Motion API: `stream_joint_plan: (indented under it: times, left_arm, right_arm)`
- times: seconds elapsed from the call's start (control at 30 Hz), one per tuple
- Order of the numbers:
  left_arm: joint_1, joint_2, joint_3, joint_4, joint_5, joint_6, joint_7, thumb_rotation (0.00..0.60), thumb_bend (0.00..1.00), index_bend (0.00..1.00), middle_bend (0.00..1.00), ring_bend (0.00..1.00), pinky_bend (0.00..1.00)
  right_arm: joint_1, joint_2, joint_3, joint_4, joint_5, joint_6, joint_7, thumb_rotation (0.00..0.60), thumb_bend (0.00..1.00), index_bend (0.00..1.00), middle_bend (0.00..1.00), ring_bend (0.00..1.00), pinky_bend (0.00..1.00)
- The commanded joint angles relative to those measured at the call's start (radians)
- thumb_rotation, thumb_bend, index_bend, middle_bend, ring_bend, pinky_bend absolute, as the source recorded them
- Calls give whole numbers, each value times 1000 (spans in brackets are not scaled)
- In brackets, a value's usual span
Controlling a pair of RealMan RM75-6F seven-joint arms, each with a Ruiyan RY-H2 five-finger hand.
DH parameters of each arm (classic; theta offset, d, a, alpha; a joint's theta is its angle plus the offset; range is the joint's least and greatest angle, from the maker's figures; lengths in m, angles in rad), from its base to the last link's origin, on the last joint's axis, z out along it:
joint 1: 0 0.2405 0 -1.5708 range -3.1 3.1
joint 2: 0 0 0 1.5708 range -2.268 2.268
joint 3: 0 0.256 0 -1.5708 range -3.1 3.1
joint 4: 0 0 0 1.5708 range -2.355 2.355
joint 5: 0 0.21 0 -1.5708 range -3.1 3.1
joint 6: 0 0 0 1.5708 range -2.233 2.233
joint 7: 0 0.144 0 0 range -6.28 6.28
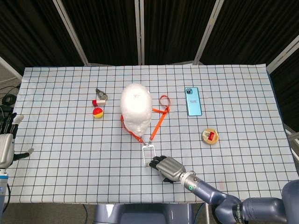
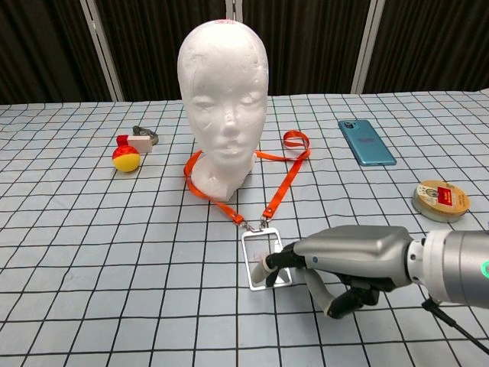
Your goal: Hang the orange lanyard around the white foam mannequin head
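Note:
The white foam mannequin head stands upright mid-table. The orange lanyard lies on the cloth, its strap curving round the head's base on the left and looping out to the right. Both strands meet at a clip above a clear badge holder. My right hand lies low on the table just right of the badge holder and presses down on it with its fingertips. My left hand hangs at the far left edge, fingers apart and holding nothing.
A teal phone lies right of the head, with a round tin nearer the front. A red-and-yellow ball and a small red-white block with a metal clip sit left of the head.

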Motion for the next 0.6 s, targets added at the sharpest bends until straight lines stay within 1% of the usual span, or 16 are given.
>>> stream_joint_plan:
  times: [0.03, 0.33, 0.4, 0.47, 0.6]
  left_arm:
    - [3, 0, -1, -3, 5, 1, 3, 600, 0, 0, 0, 0, 0]
    - [9, -2, -6, -6, 11, -4, 9, 600, 0, 0, 0, 0, 0]
    - [11, -3, -7, -6, 13, -5, 10, 600, 0, 0, 0, 0, 0]
    - [12, -3, -7, -6, 14, -6, 12, 600, 0, 0, 0, 0, 0]
    - [15, -3, -11, -3, 12, -9, 11, 600, 0, 0, 0, 0, 0]
  right_arm:
    - [-3, 23, -22, -40, -18, -9, 3, 600, 1000, 192, 209, 113, 191]
    - [-13, 91, -94, -149, -88, -27, 1, 600, 1000, 192, 209, 113, 190]
    - [-18, 103, -108, -165, -107, -24, 1, 600, 1000, 192, 207, 112, 160]
    - [-31, 111, -115, -175, -138, 2, 6, 600, 1000, 192, 205, 111, 111]
    - [-69, 129, -113, -166, -260, 113, 41, 600, 1000, 191, 199, 105, 100]
